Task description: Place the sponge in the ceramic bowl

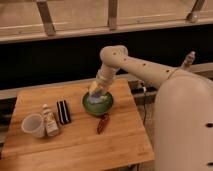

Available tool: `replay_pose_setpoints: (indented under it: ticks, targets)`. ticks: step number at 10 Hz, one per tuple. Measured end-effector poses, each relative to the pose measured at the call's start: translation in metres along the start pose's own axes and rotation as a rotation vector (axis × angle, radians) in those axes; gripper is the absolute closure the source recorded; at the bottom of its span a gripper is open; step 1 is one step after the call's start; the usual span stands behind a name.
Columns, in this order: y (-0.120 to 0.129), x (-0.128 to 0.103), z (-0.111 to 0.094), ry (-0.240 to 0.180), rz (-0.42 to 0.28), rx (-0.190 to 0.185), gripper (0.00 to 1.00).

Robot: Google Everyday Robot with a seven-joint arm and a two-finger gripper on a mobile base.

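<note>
Dark panelling and a railed ledge ran behind a pale wooden worktop (75, 150), with the robot's cream body filling the right side.

Camera view, the only one:
- The arm reached in from the right and bent down over the round, shallow, glossy green ceramic bowl (106, 107), which sat toward the worktop's back right.
- The two-finger gripper (98, 88) hung low over the bowl's left half, inside the rim line.
- The small, flat, light-blue soft sponge (94, 92) showed right at the gripper's tip, directly over the bowl's hollow. Whether it touched the glaze could not be told.
- Whether the jaws pinched the sponge or stood spread around it: cannot tell. Its long axis: not readable.
- Key relation: sponge under the jaws, bowl straight below, no sideways offset visible.
- Left of the bowl and well apart from it were a black block with white stripes (63, 111), a small pale bottle (50, 123) and a white plastic cup (33, 125).
- A reddish-brown oblong item (102, 123) lay just in front of the bowl.
</note>
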State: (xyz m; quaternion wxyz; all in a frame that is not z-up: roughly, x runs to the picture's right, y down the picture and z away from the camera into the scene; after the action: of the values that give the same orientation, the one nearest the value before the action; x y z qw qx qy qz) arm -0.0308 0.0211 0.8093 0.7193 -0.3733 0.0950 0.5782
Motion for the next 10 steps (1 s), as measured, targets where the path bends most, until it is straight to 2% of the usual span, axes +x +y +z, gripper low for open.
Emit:
replay_pose_setpoints:
  ticks: [2,10]
  targets:
    - [0.0004,0.0000,0.0003,0.001,-0.001,0.000,0.21]
    - [-0.0003,0.0004,0.0001,0.000,0.000,0.000,0.20]
